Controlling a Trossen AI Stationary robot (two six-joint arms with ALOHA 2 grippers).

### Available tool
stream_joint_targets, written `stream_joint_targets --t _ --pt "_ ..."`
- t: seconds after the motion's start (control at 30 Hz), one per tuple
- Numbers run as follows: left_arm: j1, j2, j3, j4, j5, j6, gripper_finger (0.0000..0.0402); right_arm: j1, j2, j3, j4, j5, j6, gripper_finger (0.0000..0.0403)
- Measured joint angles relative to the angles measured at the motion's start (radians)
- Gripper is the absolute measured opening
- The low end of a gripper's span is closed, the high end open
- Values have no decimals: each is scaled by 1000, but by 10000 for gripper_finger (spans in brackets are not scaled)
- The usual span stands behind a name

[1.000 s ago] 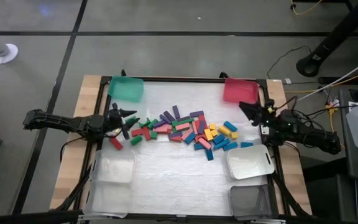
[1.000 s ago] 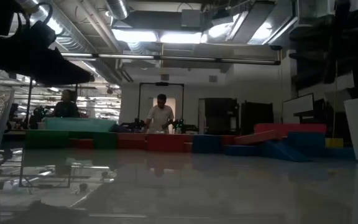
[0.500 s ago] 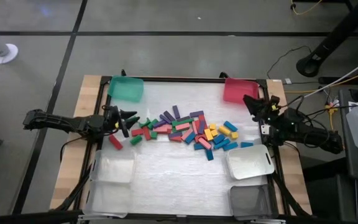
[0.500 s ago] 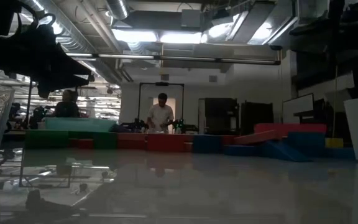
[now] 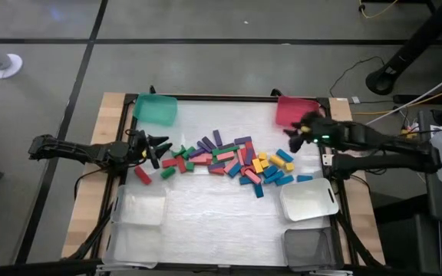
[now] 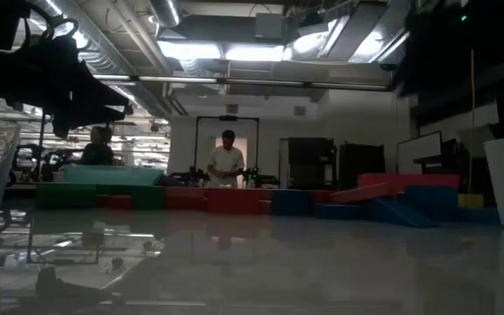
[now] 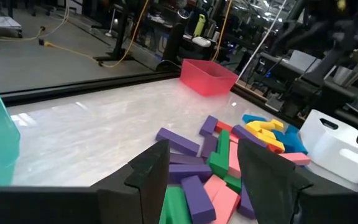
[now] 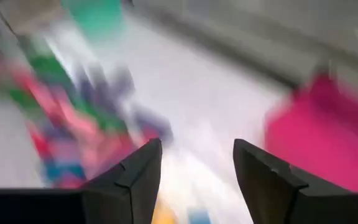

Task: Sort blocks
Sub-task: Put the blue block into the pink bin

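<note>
The blocks (image 5: 232, 161) lie in a loose pile in the middle of the table, in red, pink, green, blue, purple and yellow. They also show in the left wrist view (image 7: 222, 158). A lone red block (image 5: 142, 175) and a green one (image 5: 167, 172) lie at the pile's left. My left gripper (image 5: 159, 146) is open at the pile's left end, and its fingers (image 7: 145, 180) stand apart over purple, green and pink blocks. My right gripper (image 5: 292, 133) is open and empty beside the red bin (image 5: 296, 111), by the pile's far right.
A green bin (image 5: 156, 109) stands at the far left and the red bin at the far right. Clear bins stand near left (image 5: 140, 208) and a white bin near right (image 5: 307, 201), and a grey bin (image 5: 307, 247) stands at the near right edge. People stand in the room behind the table (image 6: 227, 162).
My right gripper has turned at the red bin's near side, still open. It is moving fast, and its wrist view is blurred. The blocks have not moved.
</note>
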Motion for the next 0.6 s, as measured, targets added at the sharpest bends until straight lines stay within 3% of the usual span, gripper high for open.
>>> stream_joint_targets --t 0.17,0.4,0.6 --pt "0 0 0 -1 0 -16 178 0 261 74 -202 -138 15 198" --pt "0 0 0 -2 0 -30 178 -21 528 65 -227 -235 17 198" --pt "0 0 0 -3 0 -23 178 -117 647 65 -218 -275 -31 198"
